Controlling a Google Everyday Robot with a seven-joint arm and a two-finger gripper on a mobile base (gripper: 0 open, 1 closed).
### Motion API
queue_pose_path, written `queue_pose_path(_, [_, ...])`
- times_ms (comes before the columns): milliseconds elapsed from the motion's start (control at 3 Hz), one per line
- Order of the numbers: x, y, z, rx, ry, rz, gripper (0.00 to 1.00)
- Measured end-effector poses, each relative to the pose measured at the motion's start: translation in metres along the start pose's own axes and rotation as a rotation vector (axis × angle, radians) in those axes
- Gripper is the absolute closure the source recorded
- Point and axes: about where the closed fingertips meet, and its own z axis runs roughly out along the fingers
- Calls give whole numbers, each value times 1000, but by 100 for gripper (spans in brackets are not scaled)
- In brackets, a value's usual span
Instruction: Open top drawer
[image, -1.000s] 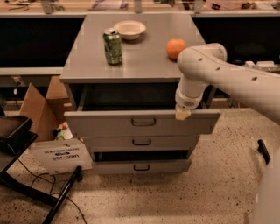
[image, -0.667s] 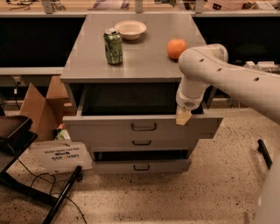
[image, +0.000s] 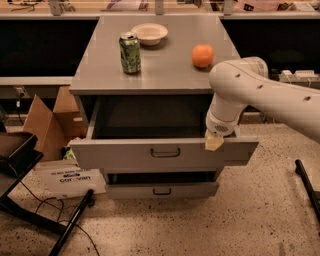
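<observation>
Top drawer (image: 125, 154) stands pulled well out of the grey cabinet (image: 165, 77), its dark box open to view and its small loop handle facing the room. The white arm comes in from the right, and the gripper (image: 214, 142) points down, its pale tip touching the upper edge of the drawer front, right of the handle. Whether it is parted or closed, I cannot tell. A green can (image: 130, 53), a bowl (image: 149, 33) and an orange (image: 202, 55) sit on the cabinet top.
</observation>
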Motion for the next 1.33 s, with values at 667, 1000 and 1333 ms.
queue_pose_path(667, [11, 32, -3, -46, 8, 47, 100])
queue_pose_path(1000, [18, 45, -3, -63, 18, 65, 100])
queue_pose_path(1333, [19, 70, -9, -100, 17, 99, 100])
